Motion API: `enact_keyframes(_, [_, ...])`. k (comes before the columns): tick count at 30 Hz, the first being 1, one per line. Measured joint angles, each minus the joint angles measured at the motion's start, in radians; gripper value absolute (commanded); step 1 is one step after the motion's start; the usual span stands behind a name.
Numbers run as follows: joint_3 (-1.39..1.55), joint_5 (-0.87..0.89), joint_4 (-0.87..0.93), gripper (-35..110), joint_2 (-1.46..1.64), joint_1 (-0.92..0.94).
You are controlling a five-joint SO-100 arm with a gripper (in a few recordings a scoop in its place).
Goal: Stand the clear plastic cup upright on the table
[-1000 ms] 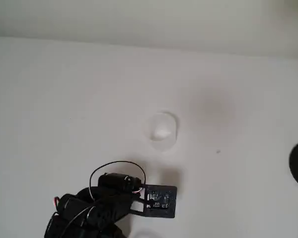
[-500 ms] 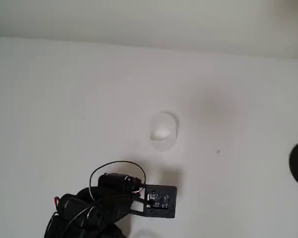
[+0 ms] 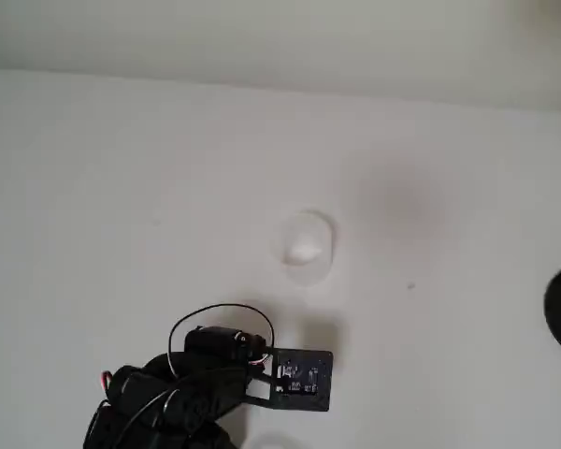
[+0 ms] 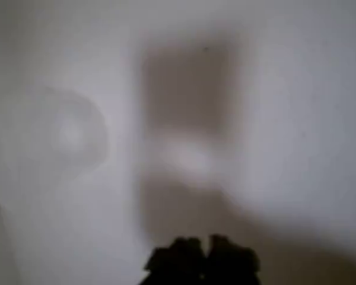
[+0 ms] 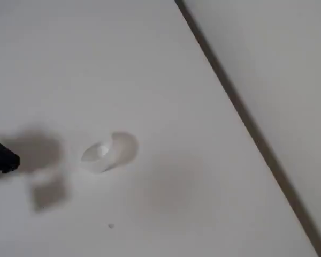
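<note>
1. Looking down from overhead, I find the clear plastic cup (image 3: 306, 245) out on the white table (image 3: 122, 187), with my gripper (image 3: 294, 379) a short way below it in that picture and apart from it.
2. Reading the cup's pose is hard. In the fixed view the cup (image 5: 109, 151) shows an oval rim on one side and a pale disc on the other, which I take for a cup on its side or tilted. It is too faint and see-through for me to be sure, so I cannot call it upright.
3. My guess at why the arm sits where it does: the gripper is held clear of the cup with an open stretch of table between them, which suits either lining up on it or having just let go.
4. The jaws I cannot judge. The wrist view is badly blurred; two dark fingertips (image 4: 178, 258) sit close together at the bottom edge and nothing appears between them, but I cannot tell how far apart they are.
5. The tabletop is plain, matt white, with a small dark speck (image 3: 410, 286) to the right of the cup overhead and soft grey shadows near it.
6. Beyond the cup, the table's far edge meets a pale wall (image 5: 267, 64).
</note>
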Motion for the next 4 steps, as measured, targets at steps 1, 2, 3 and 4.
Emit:
enact_keyframes(1, [0.000, 0.000, 0.000, 0, 0.000, 0.000])
enact_keyframes(2, [0.000, 0.000, 0.000, 0, 0.000, 0.000])
enact_keyframes(3, [0.000, 0.000, 0.000, 0, 0.000, 0.000])
enact_keyframes(4, [0.000, 0.000, 0.000, 0, 0.000, 0.000])
